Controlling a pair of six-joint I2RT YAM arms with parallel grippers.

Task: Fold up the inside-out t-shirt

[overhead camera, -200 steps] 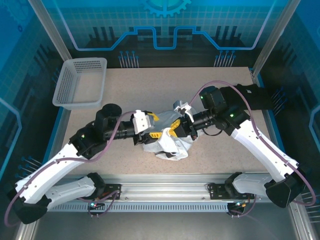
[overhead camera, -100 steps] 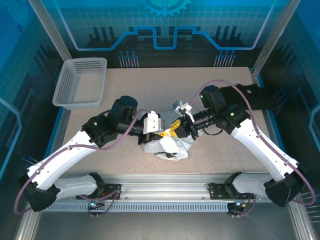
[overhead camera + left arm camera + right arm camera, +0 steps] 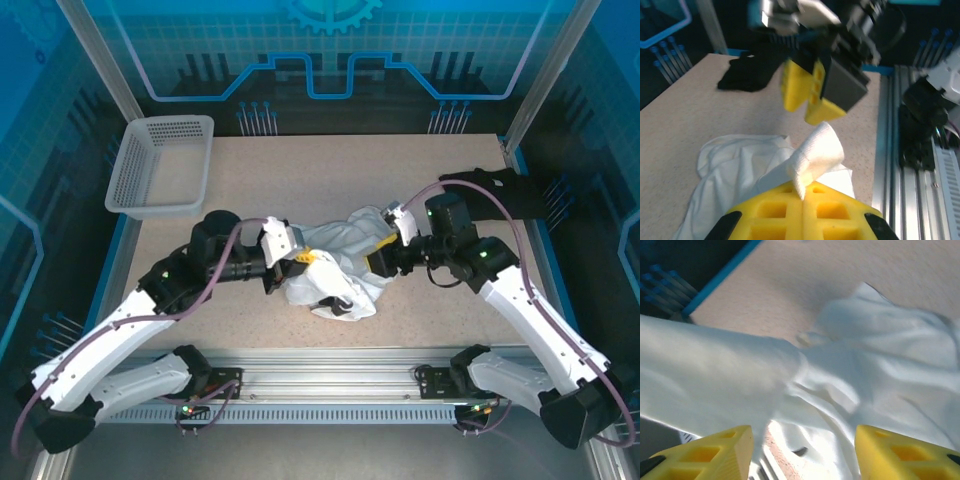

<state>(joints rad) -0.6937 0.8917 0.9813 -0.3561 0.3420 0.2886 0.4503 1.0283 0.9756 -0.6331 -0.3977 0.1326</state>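
The inside-out t-shirt (image 3: pixel 340 270) lies crumpled and white at the middle of the table. My left gripper (image 3: pixel 308 262) is at its left edge, shut on a bunched fold of the cloth. In the left wrist view the fold (image 3: pixel 815 155) sticks up from between the closed yellow fingers (image 3: pixel 840 210). My right gripper (image 3: pixel 380 248) hovers at the shirt's right side, open. In the right wrist view its yellow fingers (image 3: pixel 705 455) stand wide apart over the white fabric (image 3: pixel 850 375), holding nothing. From the left wrist view, the right gripper (image 3: pixel 810 95) hangs just above the shirt.
A white mesh basket (image 3: pixel 160 165) stands at the table's back left. A black folded garment (image 3: pixel 500 190) lies at the right edge, under the right arm, also seen as a black garment (image 3: pixel 747 75) in the left wrist view. The metal rail (image 3: pixel 330 385) runs along the near edge.
My left gripper closed on the shirt's edge and drew back left. My right gripper opened, let go of the cloth and pulled back to the right; the shirt still lies bunched.
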